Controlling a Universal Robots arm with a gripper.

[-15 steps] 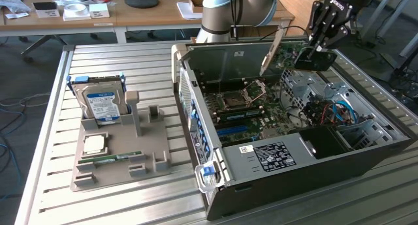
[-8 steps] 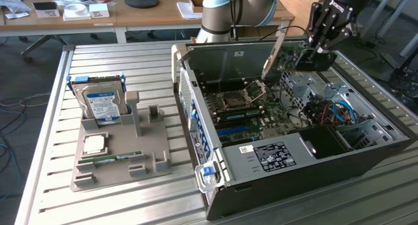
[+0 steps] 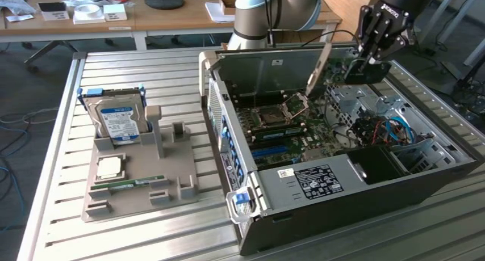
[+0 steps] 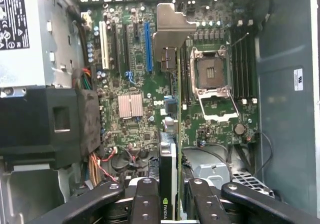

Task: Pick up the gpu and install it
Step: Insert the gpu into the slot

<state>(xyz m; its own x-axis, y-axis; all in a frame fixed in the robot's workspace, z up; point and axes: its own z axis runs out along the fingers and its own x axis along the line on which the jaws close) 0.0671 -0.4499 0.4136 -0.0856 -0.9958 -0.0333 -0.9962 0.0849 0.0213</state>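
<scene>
A graphics card (image 3: 366, 72) is held by a robot arm's gripper (image 3: 373, 57) above an open computer case (image 3: 341, 198), which is laid on its side on a slatted metal surface (image 3: 136, 68). The gripper is clenched on the card, with its fingers (image 4: 145, 199) pressed against the two flat faces at the end farthest from the silver bracket (image 4: 170, 29). In the wrist view the card is seen edge-on over the motherboard (image 4: 135, 84), between the blue slot (image 4: 148, 46) and the empty processor socket (image 4: 210, 74), and it is not yet seated. The card is judged to be light and stiff but fragile. It is best gripped on the black cooler face and the bare back of the board, well away from the contact edge, and a thin card held at one end may be expected to pivot if knocked. A hard drive (image 3: 117, 119) and a memory stick (image 3: 129, 184) are seen in a grey holder (image 3: 174, 181), well apart at the exterior view's left
</scene>
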